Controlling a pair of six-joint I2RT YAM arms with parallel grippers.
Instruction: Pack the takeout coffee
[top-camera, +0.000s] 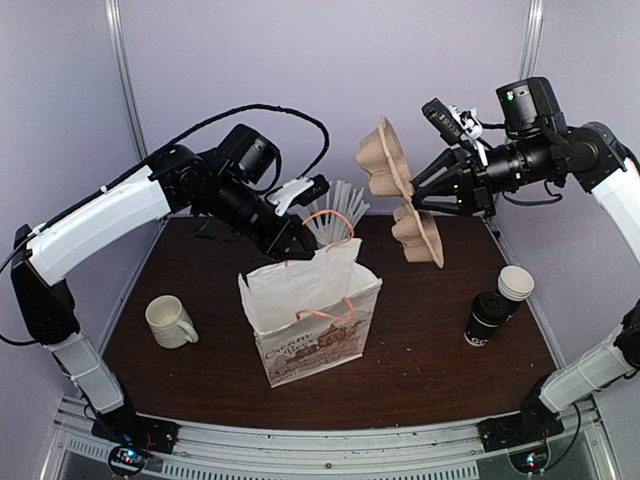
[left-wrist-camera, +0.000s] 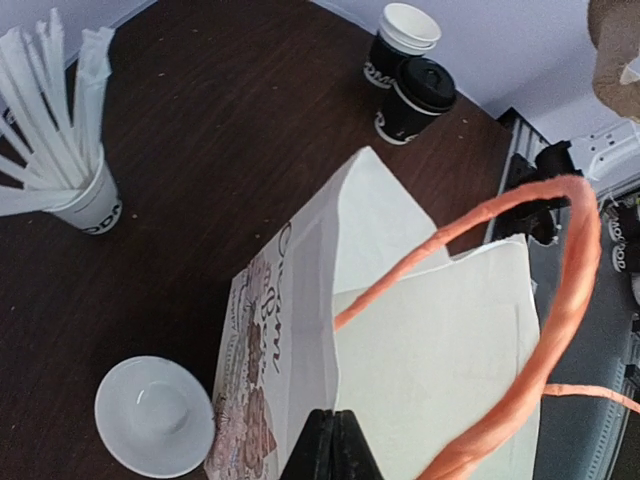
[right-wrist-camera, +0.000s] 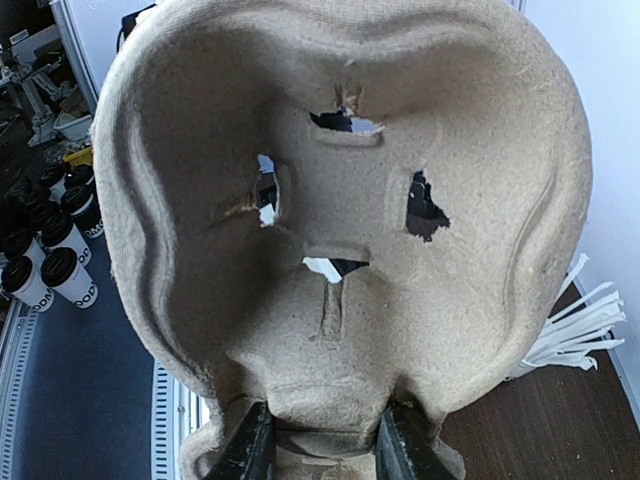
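1. The left gripper (left-wrist-camera: 322, 435) has its fingers pressed together on the top edge of the white paper bag (top-camera: 315, 325). The bag's orange handle (left-wrist-camera: 565, 290) loops just to the gripper's right.
2. The right gripper (right-wrist-camera: 325, 445) is clamped on the narrow waist of a moulded-pulp cup carrier (right-wrist-camera: 330, 200), held in the air on edge.
3. The takeout coffee (top-camera: 487, 318) stands lidded on the table, well below the right gripper and just beside an unlidded cup (top-camera: 515, 283). It is apart from the bag.
4. A cup of stirrers (left-wrist-camera: 90, 205) stands near the left gripper, and a cream mug (top-camera: 170, 322) sits below it to the left.

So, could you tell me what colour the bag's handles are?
Orange handles, clearest in left wrist view.
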